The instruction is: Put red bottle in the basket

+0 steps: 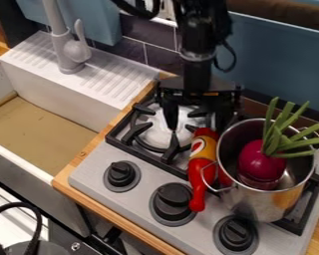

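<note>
Black knobs [172, 204] sit along the near side of the stove [90, 172]. Just behind them, the red bottle [201, 162] lies slanted across the stove, its narrow end towards the camera, just beside a metal pot [255, 201] holding a purple-red vegetable [259, 162] with green stalks. Above the bottle's far end hangs the gripper [197, 127], its two fingers spread apart. Beyond is a tiled wall [132, 52].

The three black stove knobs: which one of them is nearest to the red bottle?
The middle knob. The narrow end of the red bottle is right beside it, while the left knob and the right knob are both farther away.
</note>
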`<state>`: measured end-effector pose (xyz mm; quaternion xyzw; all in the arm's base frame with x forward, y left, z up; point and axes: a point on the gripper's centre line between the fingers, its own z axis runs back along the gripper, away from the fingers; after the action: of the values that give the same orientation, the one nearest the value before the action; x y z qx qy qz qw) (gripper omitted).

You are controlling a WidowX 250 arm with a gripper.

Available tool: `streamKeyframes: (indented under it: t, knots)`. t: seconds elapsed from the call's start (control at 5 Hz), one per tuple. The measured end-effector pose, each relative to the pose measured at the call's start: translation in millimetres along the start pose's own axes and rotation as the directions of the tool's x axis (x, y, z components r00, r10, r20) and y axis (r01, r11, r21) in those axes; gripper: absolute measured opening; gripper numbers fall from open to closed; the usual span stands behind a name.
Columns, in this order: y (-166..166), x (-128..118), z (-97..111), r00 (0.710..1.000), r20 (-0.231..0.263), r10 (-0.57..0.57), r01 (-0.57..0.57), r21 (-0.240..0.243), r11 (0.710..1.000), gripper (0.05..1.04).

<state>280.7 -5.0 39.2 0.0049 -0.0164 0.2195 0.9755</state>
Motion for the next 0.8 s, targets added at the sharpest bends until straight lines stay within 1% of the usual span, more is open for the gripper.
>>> streamKeyframes:
  t: [0.2,0.4,0.6,0.8]
  knots:
    - [-2.9,-1.0,-1.7,1.0,-0.001,0.026,-0.026,-0.027,0.999,0.999]
    - [0.3,-4.4,-1.4,0.998,-0.039,0.056,-0.058,-0.033,0.998,0.999]
    - [1.9,-1.7,0.5,0.996,-0.039,0.079,-0.08,-0.014,0.997,0.999]
    - [-0.6,-0.3,-5.8,0.996,-0.029,0.086,-0.086,-0.008,0.996,0.999]
